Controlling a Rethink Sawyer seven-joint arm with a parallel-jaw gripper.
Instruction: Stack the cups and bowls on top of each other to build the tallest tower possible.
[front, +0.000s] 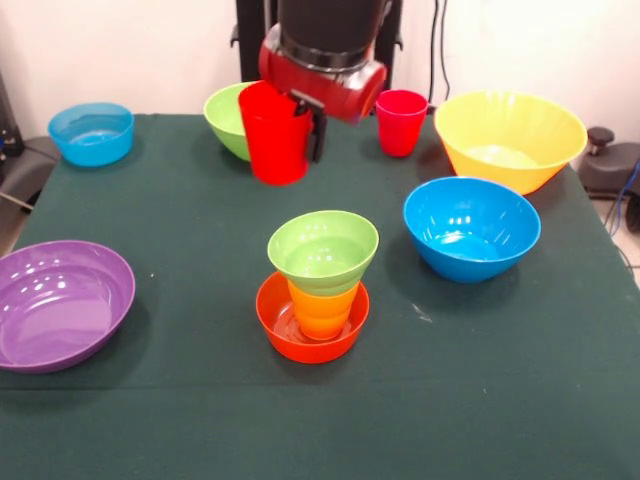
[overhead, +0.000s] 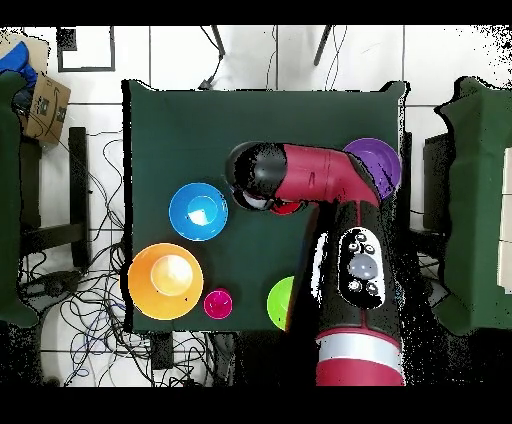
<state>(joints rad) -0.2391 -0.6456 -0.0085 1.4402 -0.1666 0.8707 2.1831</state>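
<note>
Jaws apparently clamped on red cup (front: 273, 133)

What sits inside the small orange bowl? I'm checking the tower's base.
A yellow-orange cup stands in the orange bowl, with a green bowl on top. The cup's inside is covered.

The tower (front: 315, 300) is standing upright near the table's centre: a small orange bowl (front: 312, 335) is holding a yellow-orange cup (front: 321, 309), and a small green bowl (front: 323, 250) is sitting on that cup. From the tower, a red cup (front: 274, 132) is showing at 11 o'clock, a pink-magenta cup (front: 401, 121) at 1 o'clock, a blue bowl (front: 471, 228) at 2 o'clock and a wide purple bowl (front: 62, 303) at 9 o'clock. A large yellow bowl (front: 510, 138), a second green bowl (front: 229, 120) and a second blue bowl (front: 92, 133) are resting along the far side.
</note>
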